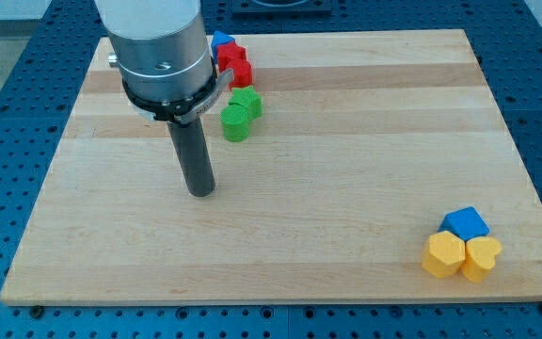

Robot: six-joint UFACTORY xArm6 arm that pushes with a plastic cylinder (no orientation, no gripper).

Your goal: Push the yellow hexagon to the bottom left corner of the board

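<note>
The yellow hexagon (441, 255) lies near the board's bottom right corner. It touches a yellow heart-shaped block (482, 257) on its right and a blue block (465, 223) just above. My tip (200, 191) rests on the board left of centre, far to the left of the yellow hexagon. The rod rises from the tip into the grey arm body at the view's top.
Two green blocks (240, 115) sit up and to the right of my tip. Red blocks (235, 64) and a small blue block (221, 40) lie near the board's top edge, partly hidden by the arm. The wooden board (346, 141) lies on a blue perforated table.
</note>
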